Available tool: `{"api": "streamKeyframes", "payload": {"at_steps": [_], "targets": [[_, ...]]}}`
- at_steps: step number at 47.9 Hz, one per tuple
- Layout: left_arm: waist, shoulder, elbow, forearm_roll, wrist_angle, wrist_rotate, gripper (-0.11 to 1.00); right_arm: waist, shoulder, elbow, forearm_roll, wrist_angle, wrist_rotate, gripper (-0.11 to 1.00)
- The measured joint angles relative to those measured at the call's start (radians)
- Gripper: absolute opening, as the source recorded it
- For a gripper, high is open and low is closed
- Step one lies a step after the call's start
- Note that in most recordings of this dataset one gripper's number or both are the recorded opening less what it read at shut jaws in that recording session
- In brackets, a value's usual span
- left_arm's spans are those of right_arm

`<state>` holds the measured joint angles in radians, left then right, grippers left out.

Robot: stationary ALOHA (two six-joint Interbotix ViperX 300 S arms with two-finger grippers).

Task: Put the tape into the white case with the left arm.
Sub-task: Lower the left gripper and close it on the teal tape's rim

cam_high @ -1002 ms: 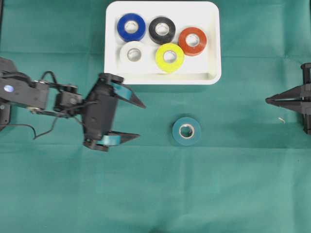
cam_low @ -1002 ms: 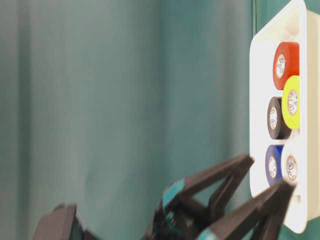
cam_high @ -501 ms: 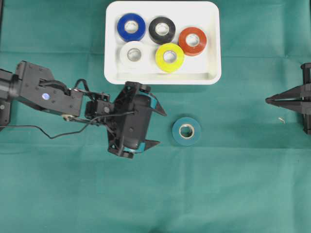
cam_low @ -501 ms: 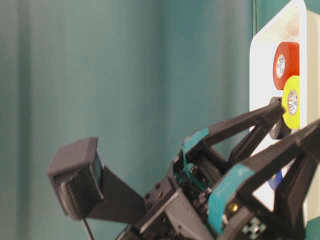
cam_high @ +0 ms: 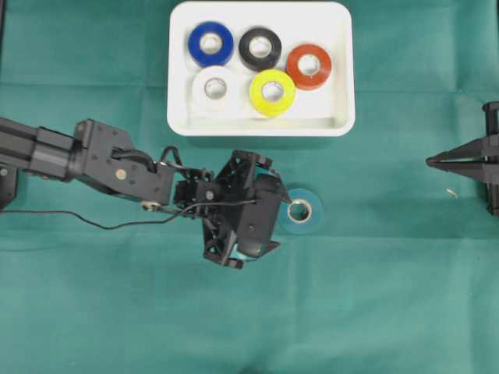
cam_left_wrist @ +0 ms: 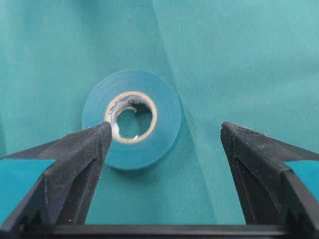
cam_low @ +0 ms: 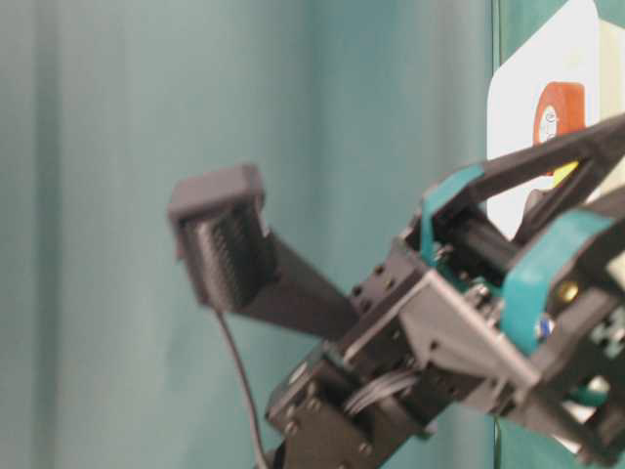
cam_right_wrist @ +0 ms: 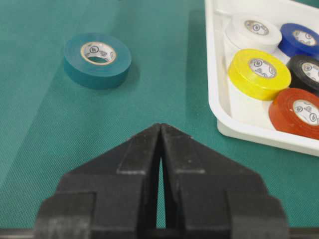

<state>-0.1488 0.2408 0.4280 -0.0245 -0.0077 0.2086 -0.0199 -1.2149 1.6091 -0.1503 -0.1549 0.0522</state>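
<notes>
Teal tape roll (cam_left_wrist: 131, 118) lies flat just ahead of left gripper (cam_left_wrist: 162, 144), toward its left prong; jaws apart, empty.

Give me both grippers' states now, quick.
Left gripper: open, holding nothing; green tape lies ahead, off-center.
Right gripper: shut, empty.

Left hand (cam_left_wrist: 162, 132) spread wide, angled down; right hand (cam_right_wrist: 160, 130) closed.

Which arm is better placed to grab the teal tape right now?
Left. The left gripper hangs open right at the teal tape; the right gripper sits shut at the far edge.
</notes>
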Motion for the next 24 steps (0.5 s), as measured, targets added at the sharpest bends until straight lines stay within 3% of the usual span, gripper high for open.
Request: {"api": "streamKeyframes", "payload": {"at_steps": [11,24], "targets": [[-0.015,0.069,-0.06,0.0,0.008,-0.074,0.9,0.0,0.0,0.0,0.0,0.0,0.0,-0.09],[-0.017,0.124,-0.107,-0.002,0.046,-0.08,0.9,0.0,0.0,0.0,-0.002,-0.002,0.0,-0.09]]}}
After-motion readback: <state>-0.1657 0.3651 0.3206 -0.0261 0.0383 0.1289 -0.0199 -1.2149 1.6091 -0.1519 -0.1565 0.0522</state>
